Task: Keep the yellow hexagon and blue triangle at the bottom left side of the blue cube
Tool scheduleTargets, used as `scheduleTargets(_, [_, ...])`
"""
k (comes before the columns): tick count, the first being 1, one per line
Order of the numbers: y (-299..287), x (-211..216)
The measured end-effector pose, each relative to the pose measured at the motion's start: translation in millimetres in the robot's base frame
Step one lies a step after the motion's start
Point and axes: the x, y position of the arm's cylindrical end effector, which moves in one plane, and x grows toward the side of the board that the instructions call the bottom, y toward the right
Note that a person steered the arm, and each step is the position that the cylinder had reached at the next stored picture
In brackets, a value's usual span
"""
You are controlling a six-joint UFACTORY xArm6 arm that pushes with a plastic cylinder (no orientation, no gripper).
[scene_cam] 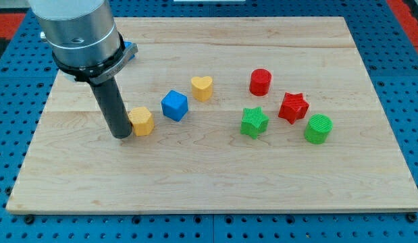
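Observation:
The yellow hexagon [141,121] lies on the wooden board [215,182], left of centre. The blue cube [174,105] sits just up and to the right of it, a small gap between them. My tip [121,135] stands right against the hexagon's left side, touching or nearly touching it. The rod rises from there to the metal arm body at the view's top left. Part of the blue triangle shows just right of the arm body; the rest is hidden behind the arm.
A yellow heart [202,88] lies up and right of the blue cube. On the right half are a red cylinder [260,82], a red star [293,107], a green star [253,122] and a green cylinder [318,129].

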Motion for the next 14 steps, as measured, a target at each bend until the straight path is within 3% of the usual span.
scheduleTargets(1, [7.7,1.8])
scheduleTargets(2, [-65.5,16.7])
scheduleTargets(3, [-120.2,-19.7])
scheduleTargets(4, [-132.1,-65.1])
scheduleTargets(7, [-96.7,-205.6])
scheduleTargets(8, [-32.6,-223.6])
scheduleTargets(11, [5.5,-154.9])
scheduleTargets(12, [56.0,-178.1])
scheduleTargets(14, [-22.2,-98.6])
